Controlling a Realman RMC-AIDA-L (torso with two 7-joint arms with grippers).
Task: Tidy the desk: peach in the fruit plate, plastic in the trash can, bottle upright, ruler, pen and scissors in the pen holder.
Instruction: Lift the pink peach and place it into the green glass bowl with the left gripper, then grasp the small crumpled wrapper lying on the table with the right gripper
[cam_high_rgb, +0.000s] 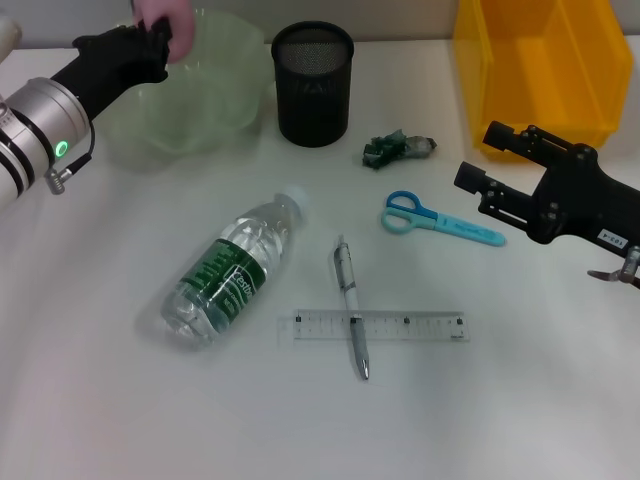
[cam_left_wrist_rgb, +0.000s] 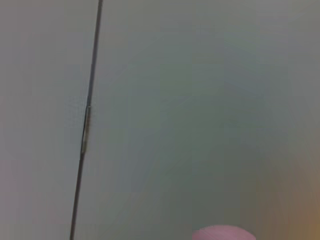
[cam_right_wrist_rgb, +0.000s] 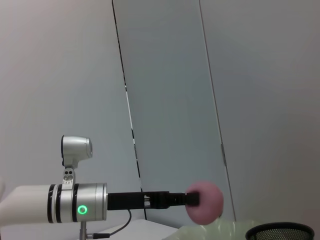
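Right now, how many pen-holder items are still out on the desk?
3. The pen lies mid-desk across the ruler; the scissors lie to their right, near the right gripper. The pen holder's inside is partly visible.

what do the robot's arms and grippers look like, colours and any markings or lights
The left arm is silver-white with black bands, a glowing green ring light and a thin black cable at the wrist; its left gripper is black. The right gripper is also black and angular, with exposed brackets and screws, a small white label with dark print on its body and a metal fitting near the wrist.
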